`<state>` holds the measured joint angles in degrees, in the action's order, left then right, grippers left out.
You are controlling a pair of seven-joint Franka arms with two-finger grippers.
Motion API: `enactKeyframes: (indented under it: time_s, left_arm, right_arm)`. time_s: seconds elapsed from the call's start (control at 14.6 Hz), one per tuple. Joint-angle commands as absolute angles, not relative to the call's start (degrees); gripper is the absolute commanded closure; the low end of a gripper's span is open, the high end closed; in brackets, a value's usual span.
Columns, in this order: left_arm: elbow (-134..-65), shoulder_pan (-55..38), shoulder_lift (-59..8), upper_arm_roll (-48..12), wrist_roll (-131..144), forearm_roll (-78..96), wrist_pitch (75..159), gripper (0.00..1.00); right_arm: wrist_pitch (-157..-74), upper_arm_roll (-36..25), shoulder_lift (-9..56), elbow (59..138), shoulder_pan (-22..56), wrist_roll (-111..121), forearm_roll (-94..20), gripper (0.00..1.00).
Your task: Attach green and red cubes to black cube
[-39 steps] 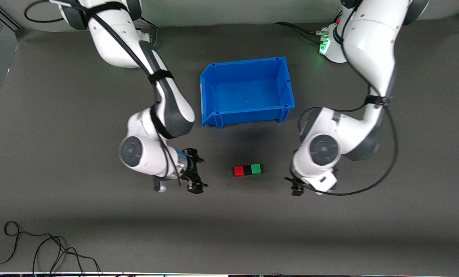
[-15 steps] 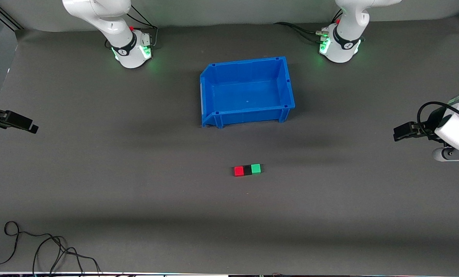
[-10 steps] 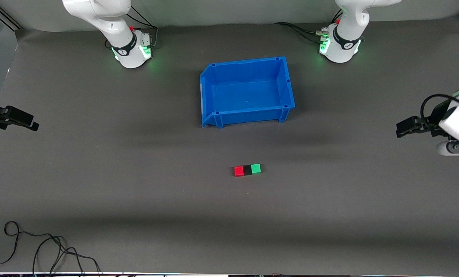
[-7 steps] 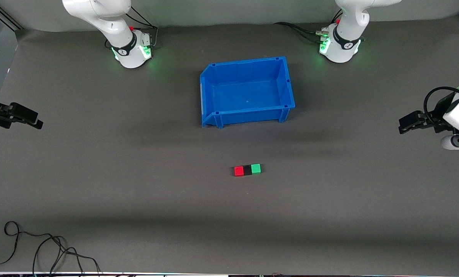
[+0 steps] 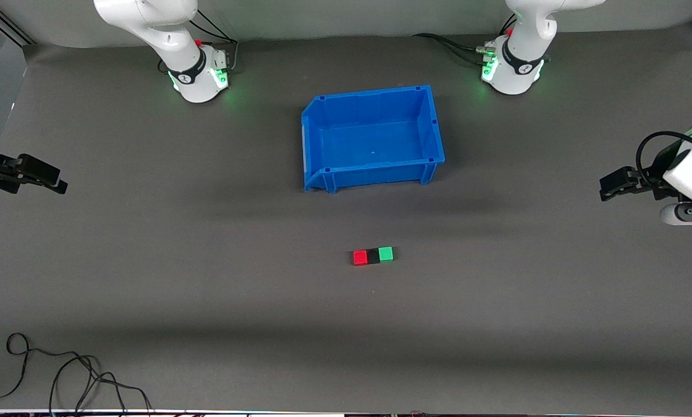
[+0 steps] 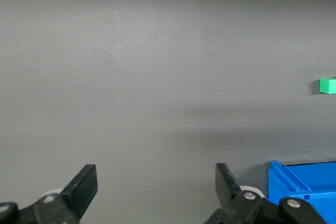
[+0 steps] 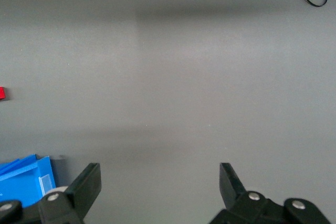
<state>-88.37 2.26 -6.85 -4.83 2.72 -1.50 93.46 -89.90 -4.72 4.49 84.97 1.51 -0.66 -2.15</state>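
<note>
The red cube (image 5: 360,257), the black cube (image 5: 372,256) and the green cube (image 5: 386,253) lie touching in one row on the grey mat, black in the middle, nearer the front camera than the blue bin. The green cube also shows in the left wrist view (image 6: 328,85), the red cube at the edge of the right wrist view (image 7: 1,93). My left gripper (image 5: 608,190) is open and empty, up at the left arm's end of the table (image 6: 156,179). My right gripper (image 5: 56,186) is open and empty, up at the right arm's end (image 7: 160,179).
An empty blue bin (image 5: 433,147) stands mid-table, farther from the front camera than the cubes. It shows partly in the left wrist view (image 6: 302,182) and the right wrist view (image 7: 23,182). A black cable (image 5: 62,370) lies by the near edge at the right arm's end.
Both arms have lifted away from the cube row and swung out to the table's ends. The three cubes have not moved. In the last half second the grippers barely shift.
</note>
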Motion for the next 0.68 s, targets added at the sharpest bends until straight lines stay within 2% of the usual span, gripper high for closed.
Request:
enactKeyframes:
  time_s: [0.0, 0.14, 0.62]
  left_arm:
    - [-88.6, 2.4, -6.6, -4.8, 3.3, -1.9, 94.3, 0.00]
    - [-83.5, 2.5, -9.4, -4.7, 3.2, -1.7, 93.0, 0.00]
    - [-85.5, 3.2, -8.1, -4.7, 2.2, -1.9, 93.0, 0.00]
  right_arm:
    - [-90.2, -4.7, 3.8, 86.0, 1.7, 0.6, -1.8, 0.00]
    - [-90.1, -4.8, 3.8, 86.0, 1.8, 0.2, -1.8, 0.00]
    - [-90.1, -4.8, 4.0, 85.9, 1.8, -0.4, -1.9, 0.00]
